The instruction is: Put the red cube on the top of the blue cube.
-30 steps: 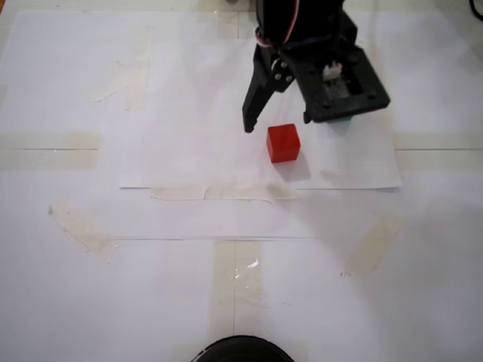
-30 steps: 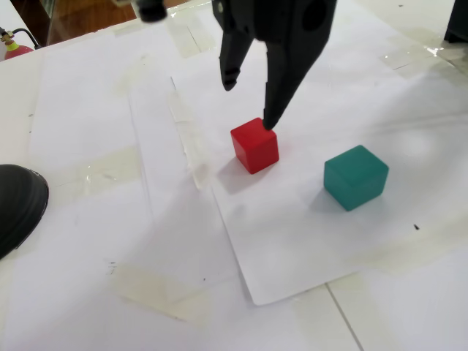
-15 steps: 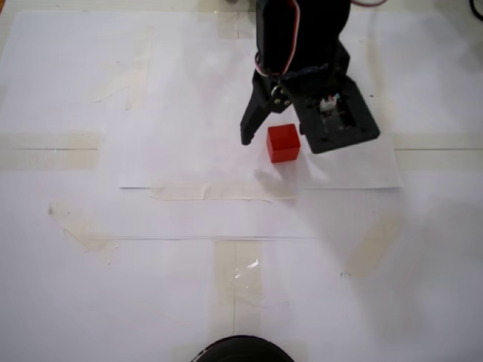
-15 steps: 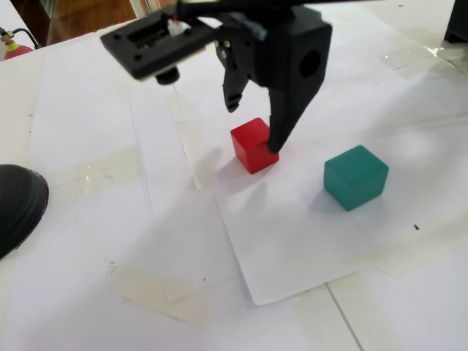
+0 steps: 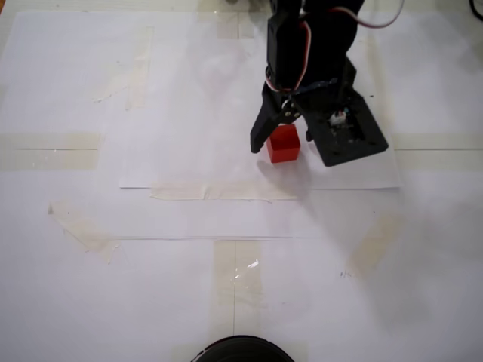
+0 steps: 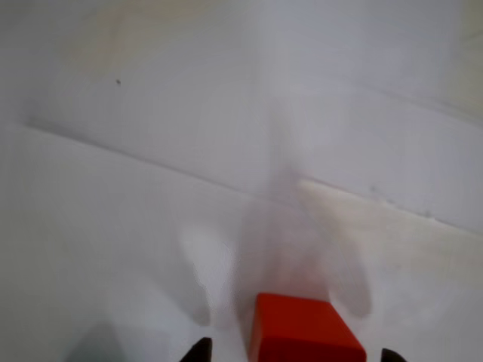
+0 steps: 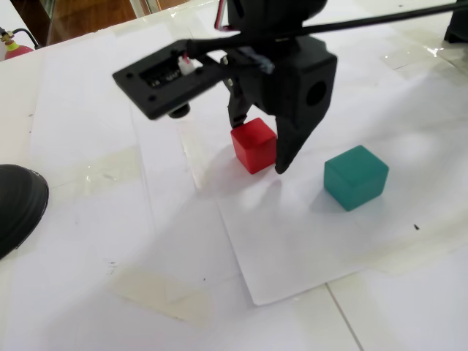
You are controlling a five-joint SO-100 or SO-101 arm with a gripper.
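The red cube [image 5: 284,144] rests on the white paper sheet, also seen in another fixed view [image 7: 254,145] and at the bottom of the wrist view [image 6: 306,332]. My gripper [image 5: 281,145] is open and lowered around it, one finger on each side, with small gaps showing in the wrist view. In the side fixed view the gripper [image 7: 256,144] straddles the cube. The blue cube [image 7: 355,176] stands on the paper to the right of the red one, apart from it. The arm hides it in the top-down fixed view.
A black rounded object sits at the near table edge [image 5: 241,349], at the left of the side fixed view [image 7: 18,205]. Tape strips [image 5: 223,191] hold the paper sheets [image 7: 292,241] down on the table.
The gripper came down from above and behind the red cube until its open fingers flank it. Neither cube has moved.
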